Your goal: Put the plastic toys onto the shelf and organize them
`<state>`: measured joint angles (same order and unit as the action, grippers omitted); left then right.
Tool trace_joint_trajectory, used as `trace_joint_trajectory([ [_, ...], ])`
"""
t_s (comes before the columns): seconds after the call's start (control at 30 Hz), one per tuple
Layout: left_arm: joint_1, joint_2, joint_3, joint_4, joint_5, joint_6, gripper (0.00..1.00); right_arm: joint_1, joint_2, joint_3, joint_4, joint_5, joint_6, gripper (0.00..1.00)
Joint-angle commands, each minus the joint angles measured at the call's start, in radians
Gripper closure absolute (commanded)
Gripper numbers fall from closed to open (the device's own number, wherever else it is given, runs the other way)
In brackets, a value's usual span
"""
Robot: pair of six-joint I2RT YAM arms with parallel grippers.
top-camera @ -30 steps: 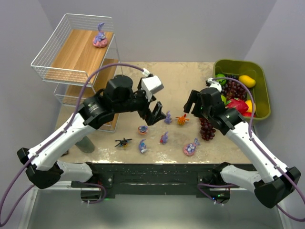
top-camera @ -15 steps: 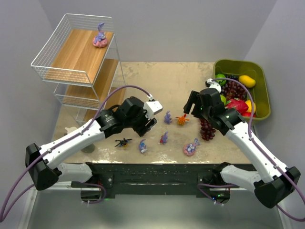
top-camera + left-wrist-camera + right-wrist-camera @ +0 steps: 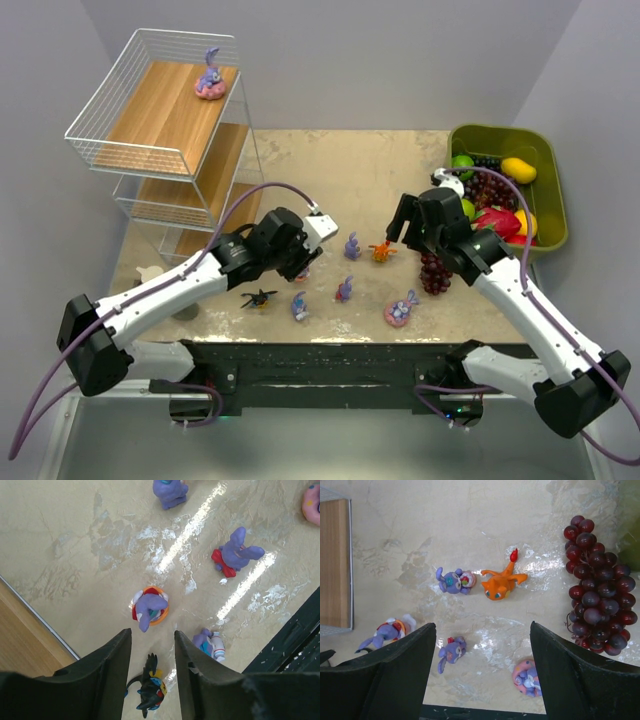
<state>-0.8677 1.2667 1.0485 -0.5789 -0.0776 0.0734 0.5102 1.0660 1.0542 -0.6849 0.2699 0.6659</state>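
As left gripper (image 3: 152, 635) has dropped and narrowed, jaws part-open, empty | bunny (image 3: 149, 608) just off its tips, 7 o'clock of table (image 3: 400, 160) centre | right gripper (image 3: 482, 627) wide, empty | shelf (image 3: 160, 120) at 10 o'clock; grasp looks imminent

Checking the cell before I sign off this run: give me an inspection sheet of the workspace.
Surface: beige tabletop, mottled, with glare.
Job's things: shelf holds one bunny on a pink base on its top board; seven toys on the table, among them an orange figure and a black insect.
Clutter: grape bunch on the table; olive bin of fruit at the right edge.
Grippers: left gripper open, just short of a bunny on an orange ring; right gripper open, empty.
Cables: purple cable looped over the left arm, another along the right.
Surroundings: plain grey walls.
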Motion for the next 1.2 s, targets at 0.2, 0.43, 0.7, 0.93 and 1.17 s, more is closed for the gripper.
trace_joint_trajectory([
  [0.2,0.104,0.017,-0.016,0.025,0.176,0.058,0.61,-0.002,-0.040,-0.019,-0.005,0.005,0.008,0.21],
  [0.43,0.104,0.051,-0.027,0.025,0.229,0.065,0.59,-0.002,-0.047,-0.036,-0.002,0.009,0.018,0.21],
  [0.7,0.104,0.114,-0.027,0.019,0.216,0.071,0.59,-0.002,-0.043,-0.033,-0.001,0.018,0.018,0.21],
  [0.93,0.104,0.134,-0.031,0.033,0.156,0.066,0.59,-0.002,-0.034,-0.023,-0.001,0.031,0.004,0.21],
  [1.17,0.104,0.164,-0.033,0.037,0.133,0.058,0.70,-0.002,-0.029,-0.020,-0.002,0.040,-0.006,0.21],
])
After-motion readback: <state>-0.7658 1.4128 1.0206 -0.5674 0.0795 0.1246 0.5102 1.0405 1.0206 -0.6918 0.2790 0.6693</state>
